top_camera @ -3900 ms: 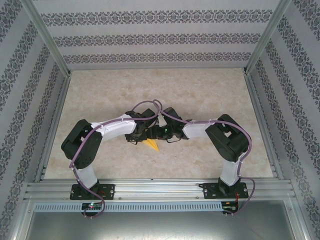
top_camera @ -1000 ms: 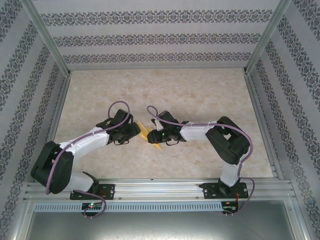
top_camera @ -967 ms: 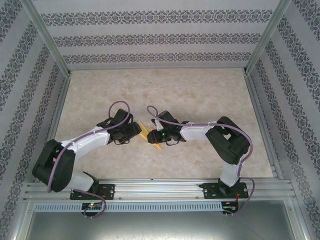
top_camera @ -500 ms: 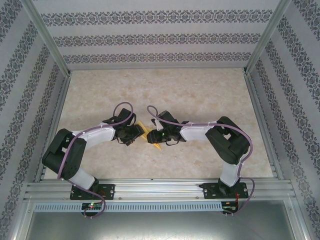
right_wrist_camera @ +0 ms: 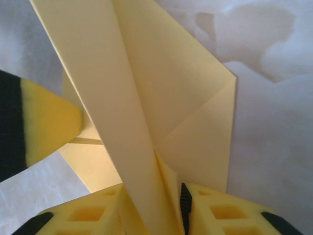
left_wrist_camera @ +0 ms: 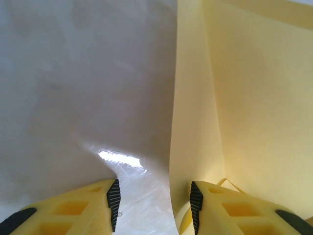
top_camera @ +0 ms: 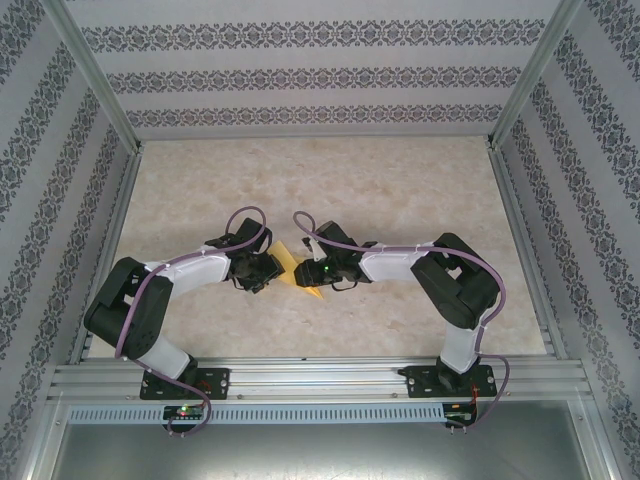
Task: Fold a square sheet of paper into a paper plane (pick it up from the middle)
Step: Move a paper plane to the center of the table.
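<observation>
While both arms reach inward over the middle of the marbled beige table (top_camera: 400, 190), the paper plane (top_camera: 290, 260) sits between their tips, a small yellow folded shape whose pointed end aims toward the near edge of the table. The right fingers (top_camera: 312, 270) are closing on it. Seen from the right wrist, a long narrow flap of the paper runs from the upper left down into the gap between the two yellow fingers (right_wrist_camera: 220, 215), and the black pad of one is close beside the layers there. A wider wing with a diagonal crease spreads out to the right of that flap, its outer corner showing against the pale table. At the left edge of the same view one left finger (right_wrist_camera: 44, 122), yellow with a black pad, points at the flap from the side, its tip just beside the paper; whether it touches cannot be told. The left fingers (top_camera: 264, 272) stand apart, gripping nothing. From the left wrist, bare glossy table with a bright patch of glare shows in the wide gap between them, and the paper stands on the right of the view, its straight folded edge coming down close to the inner pad of the finger (left_wrist_camera: 234, 213) on that side. Purple cables (top_camera: 245, 215) loop above both wrists
</observation>
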Controlling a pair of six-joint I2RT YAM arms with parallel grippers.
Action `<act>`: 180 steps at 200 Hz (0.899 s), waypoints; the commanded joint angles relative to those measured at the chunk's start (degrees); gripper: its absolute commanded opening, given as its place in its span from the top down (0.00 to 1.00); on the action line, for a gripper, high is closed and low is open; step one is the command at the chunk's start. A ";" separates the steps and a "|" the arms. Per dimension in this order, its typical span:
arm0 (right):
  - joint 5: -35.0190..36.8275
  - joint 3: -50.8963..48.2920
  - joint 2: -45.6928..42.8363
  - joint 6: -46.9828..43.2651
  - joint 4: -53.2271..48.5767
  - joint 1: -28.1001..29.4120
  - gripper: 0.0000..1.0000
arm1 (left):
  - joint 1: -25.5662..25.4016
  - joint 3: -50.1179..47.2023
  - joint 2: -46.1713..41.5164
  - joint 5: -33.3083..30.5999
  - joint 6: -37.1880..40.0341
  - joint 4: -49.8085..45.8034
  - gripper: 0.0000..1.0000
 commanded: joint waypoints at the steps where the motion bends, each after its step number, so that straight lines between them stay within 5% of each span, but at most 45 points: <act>1: 6.12 1.70 0.85 -3.16 -7.78 1.13 0.71 | 0.31 1.19 -0.35 -1.20 2.01 -3.80 0.55; 64: 12.81 6.35 1.25 -6.42 -15.06 4.23 0.87 | 0.30 0.79 -2.10 -0.22 3.54 -2.14 0.56; 104: 19.76 9.36 -2.23 -4.59 -18.83 5.41 0.98 | 0.21 0.11 -9.81 -6.48 5.67 -5.72 0.54; 139: 35.39 15.67 -1.79 3.61 -28.84 4.67 1.00 | 0.29 -0.20 -15.47 -12.49 6.61 -10.75 0.52; 180: 36.51 25.49 7.03 9.72 -34.80 2.97 1.00 | 0.32 -1.56 -20.39 -15.95 6.90 -12.70 0.51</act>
